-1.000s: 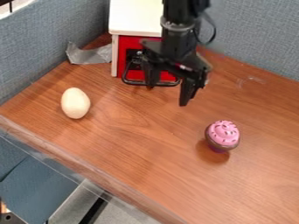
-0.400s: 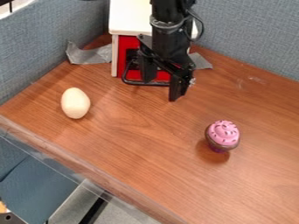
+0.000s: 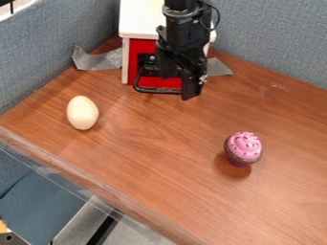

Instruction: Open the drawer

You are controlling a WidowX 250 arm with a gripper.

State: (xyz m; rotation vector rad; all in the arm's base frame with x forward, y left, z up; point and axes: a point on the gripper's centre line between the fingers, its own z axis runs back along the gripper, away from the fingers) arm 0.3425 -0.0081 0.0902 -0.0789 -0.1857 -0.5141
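Observation:
The black gripper (image 3: pixel 179 84) hangs in front of the right part of the small cabinet. It stands open, one finger close to the drawer front and the other lower, over the right end of the handle. A white-topped cabinet (image 3: pixel 142 19) has a red drawer front (image 3: pixel 142 46), which looks closed. Its black loop handle (image 3: pixel 152 90) sticks out low on the front. The gripper covers the handle's right end, and whether they touch I cannot tell.
A pale egg (image 3: pixel 82 113) lies on the wooden table (image 3: pixel 153 158) at the left. A pink-topped cupcake (image 3: pixel 244 147) stands at the right. Grey tape (image 3: pixel 97 60) is beside the cabinet, and blue-grey partitions (image 3: pixel 48 52) rise behind and left.
The gripper has moved left and up the view, closer to the drawer front and handle, and has turned somewhat. The drawer, egg and cupcake have stayed put.

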